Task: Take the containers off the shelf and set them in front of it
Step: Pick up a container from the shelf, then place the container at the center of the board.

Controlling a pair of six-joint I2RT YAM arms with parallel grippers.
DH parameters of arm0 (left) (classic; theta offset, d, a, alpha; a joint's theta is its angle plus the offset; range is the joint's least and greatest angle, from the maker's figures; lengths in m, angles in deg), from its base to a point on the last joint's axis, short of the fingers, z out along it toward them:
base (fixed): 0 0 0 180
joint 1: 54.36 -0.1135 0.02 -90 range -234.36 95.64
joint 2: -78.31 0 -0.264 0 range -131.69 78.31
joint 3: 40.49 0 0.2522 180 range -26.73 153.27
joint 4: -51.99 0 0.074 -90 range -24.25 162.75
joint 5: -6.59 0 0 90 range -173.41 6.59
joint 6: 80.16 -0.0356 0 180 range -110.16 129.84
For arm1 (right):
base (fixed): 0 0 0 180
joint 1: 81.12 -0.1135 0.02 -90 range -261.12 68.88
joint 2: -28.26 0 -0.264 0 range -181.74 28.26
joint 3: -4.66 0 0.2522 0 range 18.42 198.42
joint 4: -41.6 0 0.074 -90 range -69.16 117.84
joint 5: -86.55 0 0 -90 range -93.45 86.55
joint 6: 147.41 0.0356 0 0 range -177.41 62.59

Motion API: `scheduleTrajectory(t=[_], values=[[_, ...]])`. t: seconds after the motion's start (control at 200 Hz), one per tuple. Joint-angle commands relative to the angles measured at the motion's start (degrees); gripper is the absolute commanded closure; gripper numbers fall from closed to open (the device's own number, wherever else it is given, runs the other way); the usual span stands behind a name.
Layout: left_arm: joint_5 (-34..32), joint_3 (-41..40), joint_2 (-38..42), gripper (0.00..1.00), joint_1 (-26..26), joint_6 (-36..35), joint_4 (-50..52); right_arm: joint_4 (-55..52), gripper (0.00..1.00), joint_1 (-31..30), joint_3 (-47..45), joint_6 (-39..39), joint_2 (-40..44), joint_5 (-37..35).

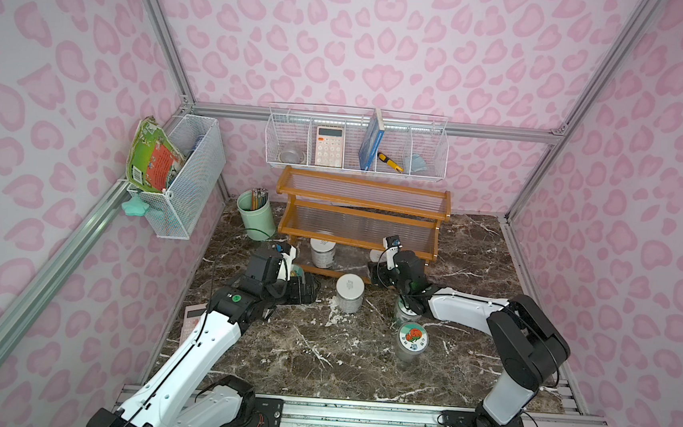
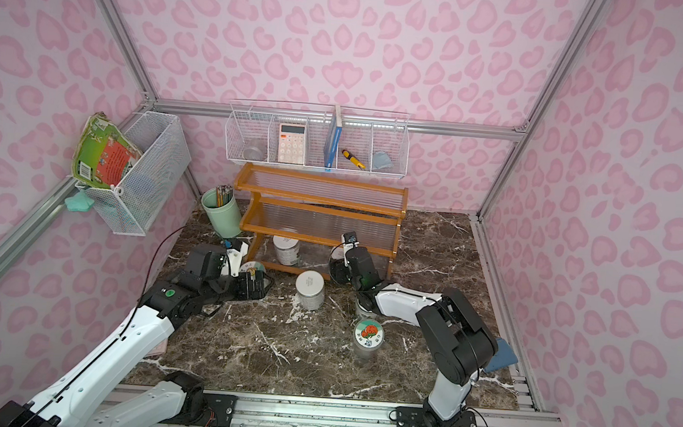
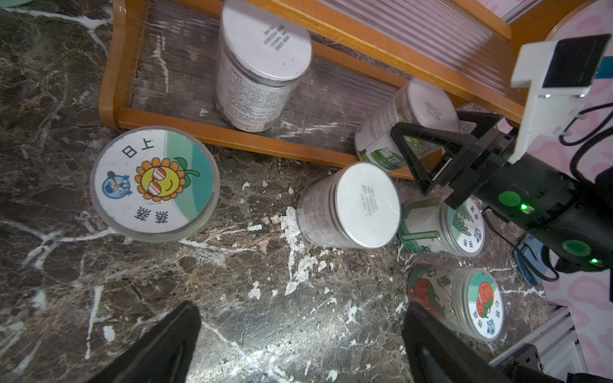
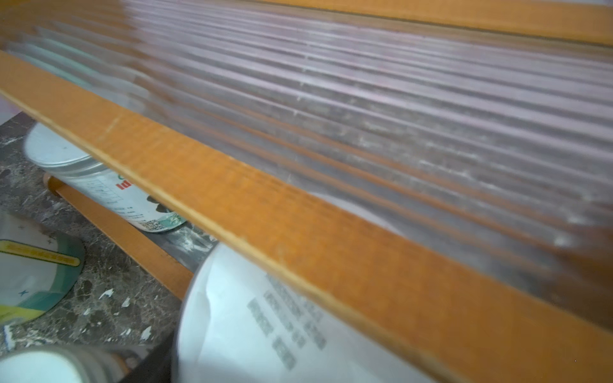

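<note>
At the right fingers (image 3: 399,131), tilted jar (image 3: 428,106)

In a top view, the white-and-black left arm (image 1: 207,335) slants from the lower left corner up toward the frame's centre; the left gripper (image 3: 298,345), at the bottom edge of the left wrist view, is spread wide with nothing between its tips; the right arm (image 1: 468,308) rises at lower right, bends sharply and stretches leftward; the right gripper (image 3: 419,156) shows one black triangular side, its jaw gap hidden.

Pink heart-spotted walls (image 1: 387,39), aluminium frame rails (image 1: 504,133), dark marble tabletop (image 1: 278,355) — white wire baskets (image 1: 432,146) hung behind.
</note>
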Motion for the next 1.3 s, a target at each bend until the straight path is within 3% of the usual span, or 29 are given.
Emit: scheduleTrajectory(t=[0.0,0.346,0.702,1.298], values=[[0.1,-0.1,0.2,0.01,0.0,0.1,0.3,1.9,0.35,-0.5,-1.0,-0.2,1.2,-0.5],[0.0,-0.1,0.4,0.01,-0.2,0.2,0.3,0.8,0.36,-2.3,-5.1,0.9,6.5,-2.0],[-0.5,-0.1,1.0,0.01,-0.2,0.5,0.4,-3.4,0.37,-7.4,-10.0,0.0,19.6,-5.2],[-0.1,-0.3,2.2,0.01,-0.2,1.4,0.1,-14.2,0.38,-24.4,-14.3,-1.2,33.7,-13.5]])
